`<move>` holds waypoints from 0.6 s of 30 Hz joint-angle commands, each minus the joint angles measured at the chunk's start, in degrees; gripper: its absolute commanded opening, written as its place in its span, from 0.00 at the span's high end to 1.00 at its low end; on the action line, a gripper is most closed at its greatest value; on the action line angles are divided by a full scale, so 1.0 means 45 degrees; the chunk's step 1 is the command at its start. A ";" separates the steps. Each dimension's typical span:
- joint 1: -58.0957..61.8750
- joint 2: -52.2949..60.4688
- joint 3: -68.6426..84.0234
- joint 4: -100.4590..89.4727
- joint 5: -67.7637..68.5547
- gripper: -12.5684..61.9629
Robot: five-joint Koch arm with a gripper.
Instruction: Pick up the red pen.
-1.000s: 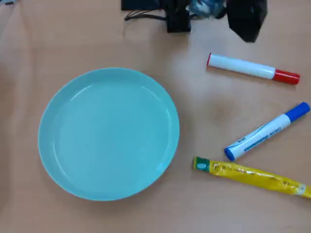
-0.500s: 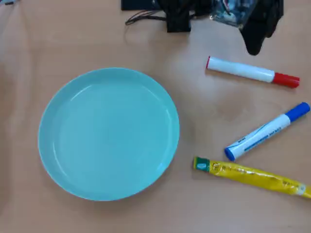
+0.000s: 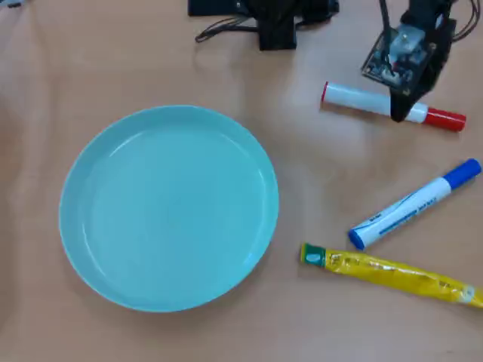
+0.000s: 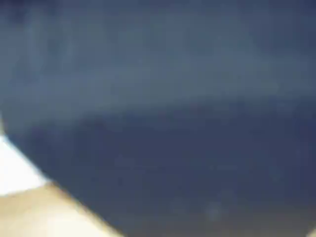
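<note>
In the overhead view the red pen (image 3: 355, 99) lies on the table at the upper right. It has a white barrel, a red cap (image 3: 445, 118) at its right end and a thin red ring at its left end. My gripper (image 3: 401, 111) is down over the pen, and its black jaw crosses the barrel just left of the cap. Only one jaw tip shows, so I cannot tell whether it is open or shut. The wrist view is a dark blue blur with a white patch (image 4: 15, 173) at the left edge.
A large light-blue plate (image 3: 170, 207) fills the left middle of the table. A white marker with a blue cap (image 3: 415, 204) lies below the red pen, and a yellow tube with a green end (image 3: 392, 273) lies below that. The arm's base and cables (image 3: 275, 23) are at the top.
</note>
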 commanded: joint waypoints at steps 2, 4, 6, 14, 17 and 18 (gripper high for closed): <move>-0.0449 -0.0352 -0.0625 -0.0645 0.0332 0.18; -0.0625 -0.0430 -0.0605 -0.0645 0.0449 0.18; -0.0840 -0.0449 -0.0527 -0.0645 0.0527 0.18; -0.0801 -0.1094 0.0293 -0.0645 0.0352 0.18; -0.0684 -0.1680 0.0527 -0.0645 0.0313 0.18; -0.0605 -0.1836 0.0566 -0.0645 0.0215 0.19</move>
